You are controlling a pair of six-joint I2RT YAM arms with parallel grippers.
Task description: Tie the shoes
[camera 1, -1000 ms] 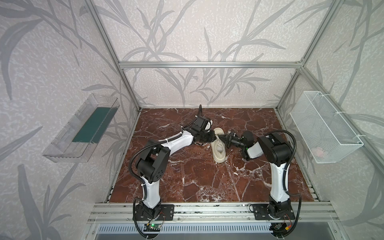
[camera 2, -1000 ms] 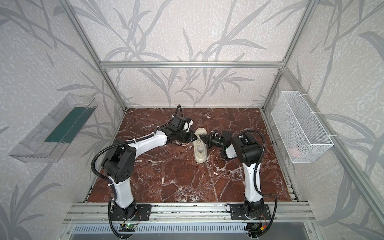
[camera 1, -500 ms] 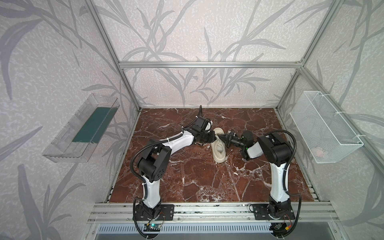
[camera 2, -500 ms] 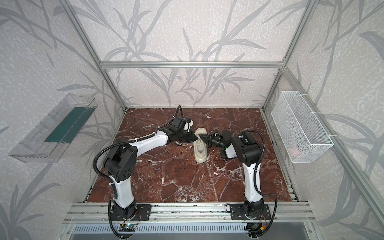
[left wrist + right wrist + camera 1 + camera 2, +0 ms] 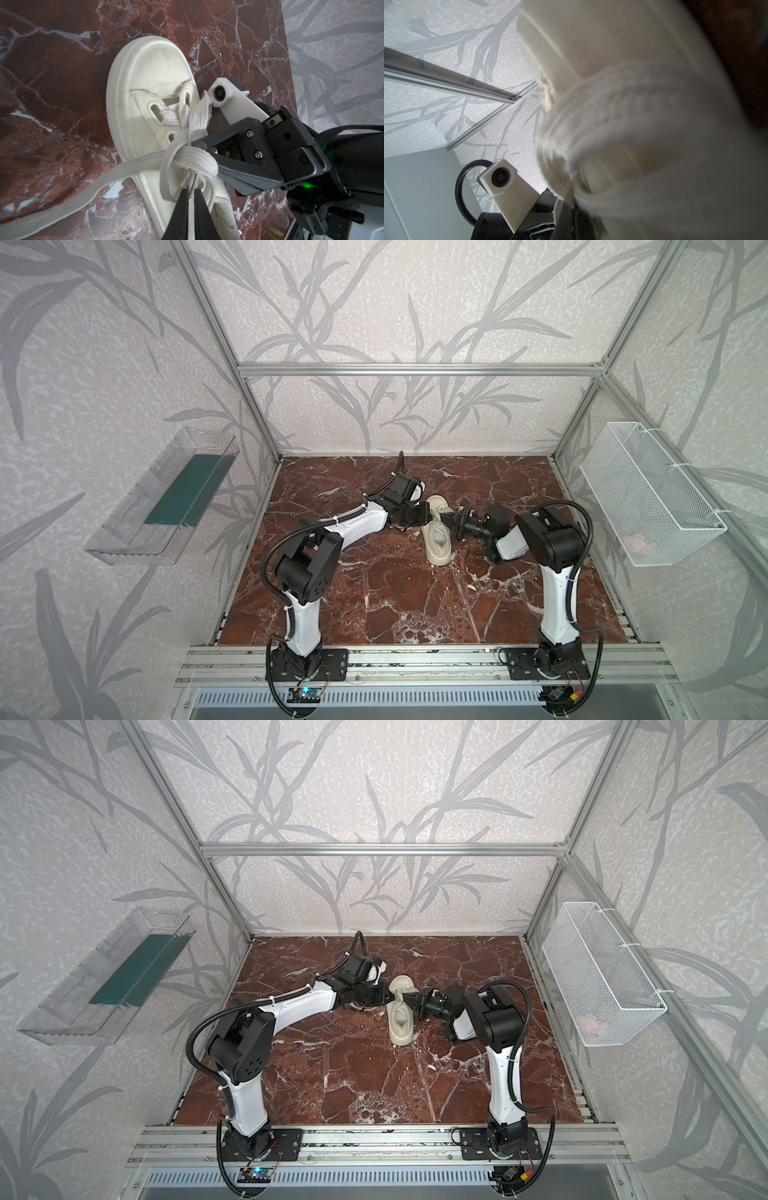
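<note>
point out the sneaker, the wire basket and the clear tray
sneaker (image 5: 158, 68), left wrist view, on the toe cap
wire basket (image 5: 640, 489), in a top view, on its mesh wall
clear tray (image 5: 135, 542), in a top view, on its bare near end

So the cream canvas low-top sneaker (image 5: 437, 549) sits on the red-brown marble tabletop (image 5: 374, 593), about mid-width and a bit toward the back, lying lengthwise front to back. The black left claw (image 5: 423, 514) comes in from the left and the black right claw (image 5: 451, 521) from the right. They nearly meet over the shoe's far half, right at its flat cream laces (image 5: 193, 158), with one loop draped over the right one.

A clear plastic tray (image 5: 137, 531) hangs on the left wall with a green mat (image 5: 187, 489) in it. A white wire basket (image 5: 648, 497) hangs on the right wall with a small pinkish thing (image 5: 638, 545) inside. Both arm bases sit on the aluminium rail (image 5: 415, 659) along the front edge.
</note>
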